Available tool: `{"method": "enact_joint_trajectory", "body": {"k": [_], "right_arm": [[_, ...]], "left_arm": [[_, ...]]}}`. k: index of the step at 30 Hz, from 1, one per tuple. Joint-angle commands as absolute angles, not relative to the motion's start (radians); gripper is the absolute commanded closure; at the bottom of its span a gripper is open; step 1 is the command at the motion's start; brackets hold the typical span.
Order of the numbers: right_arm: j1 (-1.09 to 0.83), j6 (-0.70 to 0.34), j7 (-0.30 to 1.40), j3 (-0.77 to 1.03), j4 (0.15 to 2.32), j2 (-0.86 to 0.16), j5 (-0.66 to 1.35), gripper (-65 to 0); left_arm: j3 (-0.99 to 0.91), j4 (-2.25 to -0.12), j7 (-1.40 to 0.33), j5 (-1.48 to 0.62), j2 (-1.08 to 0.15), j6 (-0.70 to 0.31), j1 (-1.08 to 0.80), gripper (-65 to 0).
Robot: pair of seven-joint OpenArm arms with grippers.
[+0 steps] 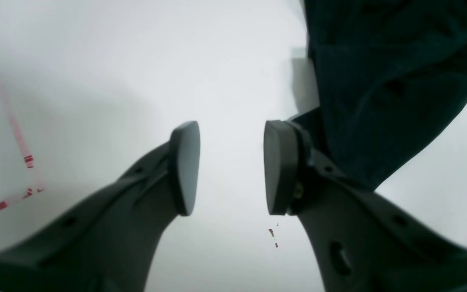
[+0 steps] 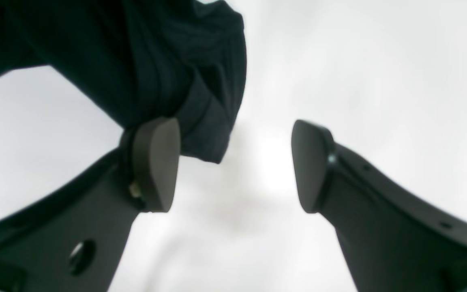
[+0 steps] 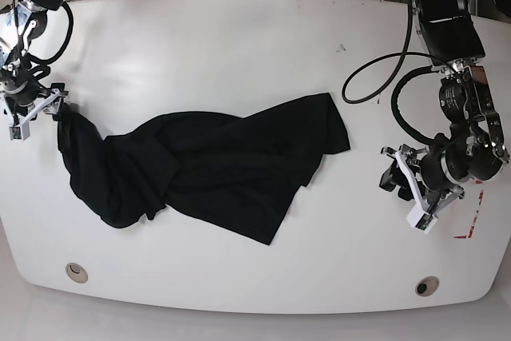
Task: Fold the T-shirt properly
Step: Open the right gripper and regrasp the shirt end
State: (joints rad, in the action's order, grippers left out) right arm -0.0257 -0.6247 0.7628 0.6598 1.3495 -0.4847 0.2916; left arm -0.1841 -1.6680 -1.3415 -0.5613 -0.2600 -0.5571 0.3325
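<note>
The left gripper (image 1: 231,168) gapes empty over the white table (image 3: 239,37), and the right gripper (image 2: 235,164) stands open beside the shirt's end. The crumpled black T-shirt (image 3: 215,165) sprawls across the table's middle, with cables (image 3: 383,77) at the far edge.

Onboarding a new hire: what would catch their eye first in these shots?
The black T-shirt, lying crumpled across the middle of the white table. Next, the right gripper at the shirt's end near the table edge, jaws apart with nothing between them. The left gripper is open too, off the shirt's other end, near red tape marks.
</note>
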Motion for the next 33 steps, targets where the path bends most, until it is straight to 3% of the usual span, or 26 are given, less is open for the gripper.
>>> {"method": "enact_joint_trajectory", "body": {"k": [1,23,33], "right_arm": [[-0.012,-0.624,0.739,0.662,1.369,-0.509,0.305,-40.9],[0.059,-0.627,0.808,0.659,1.429,-0.444,0.303,-40.9],[0.105,-0.625,0.75,0.657,1.303,-0.452,0.302,-40.9]], "left_arm": [[-0.183,-1.684,-1.322,-0.575,-0.269,-0.556,0.358,-23.5],[-0.179,-1.684,-1.322,-0.575,-0.269,-0.556,0.358,-23.5],[-0.179,-1.684,-1.322,-0.575,-0.269,-0.556,0.358,-23.5]]}}
